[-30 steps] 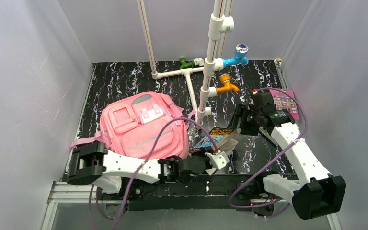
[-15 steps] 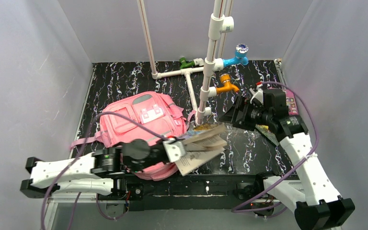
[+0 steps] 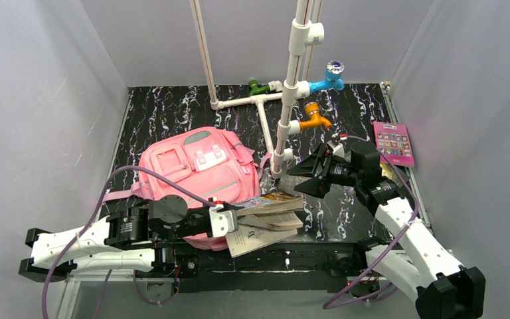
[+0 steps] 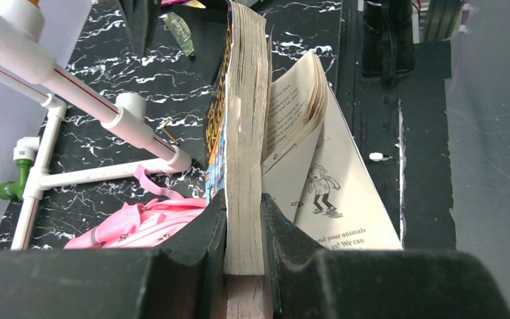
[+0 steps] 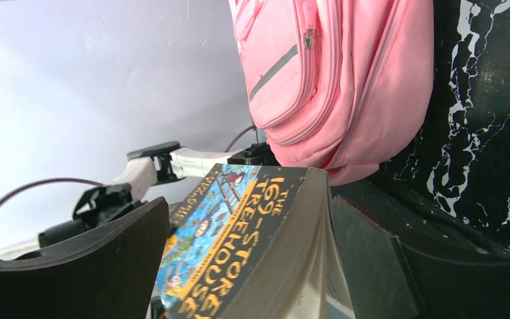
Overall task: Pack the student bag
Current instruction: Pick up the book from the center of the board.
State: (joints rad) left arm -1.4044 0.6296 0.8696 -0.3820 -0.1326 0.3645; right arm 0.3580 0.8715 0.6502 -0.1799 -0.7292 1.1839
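Note:
The pink student bag [image 3: 196, 174] lies flat at centre left, front pockets up. It also shows in the left wrist view [image 4: 139, 222] and the right wrist view [image 5: 332, 80]. My left gripper [image 3: 229, 222] is shut on a thick paperback [image 3: 272, 211], held level at the bag's near right corner. In the left wrist view the jaws [image 4: 244, 212] clamp the page block [image 4: 244, 113], and loose pages [image 4: 305, 126] fan out to the right. My right gripper [image 3: 307, 178] is open just beyond the book's far end. The book's cover [image 5: 239, 246] shows between its spread fingers.
A white pipe frame [image 3: 285, 100] with green [image 3: 259, 86], blue [image 3: 325, 80] and orange [image 3: 313, 119] fittings stands behind the bag and the book. A pink booklet [image 3: 393, 142] lies at the far right by the wall. The black rail [image 3: 292, 256] runs along the near edge.
My left gripper has taken hold of the book, lifted it, then brought it left beside the bag. My right gripper has swung left toward the book's far end, jaws open.

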